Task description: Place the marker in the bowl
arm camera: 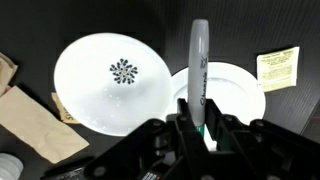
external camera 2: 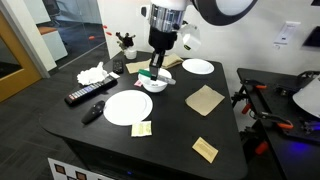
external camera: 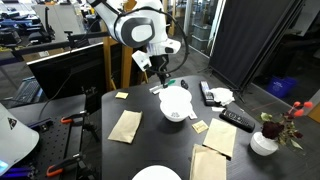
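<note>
The marker's green end sticks out past the end effector's fingers.

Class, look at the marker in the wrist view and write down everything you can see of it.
The marker is a slim, straight stick: a smooth, pale grey-looking barrel, seemingly plastic, with a rounded far end and green near the grip. The end effector holds it between its fingers, pointing up the picture, above a white dish. Only the fingers appear to touch it.

A lab (office-like, glass-walled): monitor (external camera: 62, 66), black curtain (external camera: 250, 42), orange-handled clamps (external camera 2: 264, 89) on the black table (external camera 2: 180, 128).
</note>
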Controlling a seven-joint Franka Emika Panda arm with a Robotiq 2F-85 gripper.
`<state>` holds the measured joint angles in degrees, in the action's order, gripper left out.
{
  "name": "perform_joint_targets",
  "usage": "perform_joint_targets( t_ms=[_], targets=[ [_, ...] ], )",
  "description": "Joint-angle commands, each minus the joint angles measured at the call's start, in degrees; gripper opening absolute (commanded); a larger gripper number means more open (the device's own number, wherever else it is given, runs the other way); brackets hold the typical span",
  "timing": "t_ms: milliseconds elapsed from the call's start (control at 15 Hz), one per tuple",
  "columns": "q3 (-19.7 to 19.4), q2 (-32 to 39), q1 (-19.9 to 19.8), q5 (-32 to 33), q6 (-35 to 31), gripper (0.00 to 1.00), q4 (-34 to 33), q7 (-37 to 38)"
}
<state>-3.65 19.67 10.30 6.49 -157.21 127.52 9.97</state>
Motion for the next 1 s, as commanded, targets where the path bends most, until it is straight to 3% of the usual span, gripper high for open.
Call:
perform_joint_targets(
  t_ms=[0,400,933],
  targets=[
    [0.30,-2.60,-3.79,0.45,0.15,0.05,0.97,-3.88],
    [-1.93,0.03,-6.00,2.10,-3.59,0.05,-1.01,-3.17],
    [-6.09,6.86,-3.16,3.34,-10.82,0.05,-4.11,0.66]
  ],
)
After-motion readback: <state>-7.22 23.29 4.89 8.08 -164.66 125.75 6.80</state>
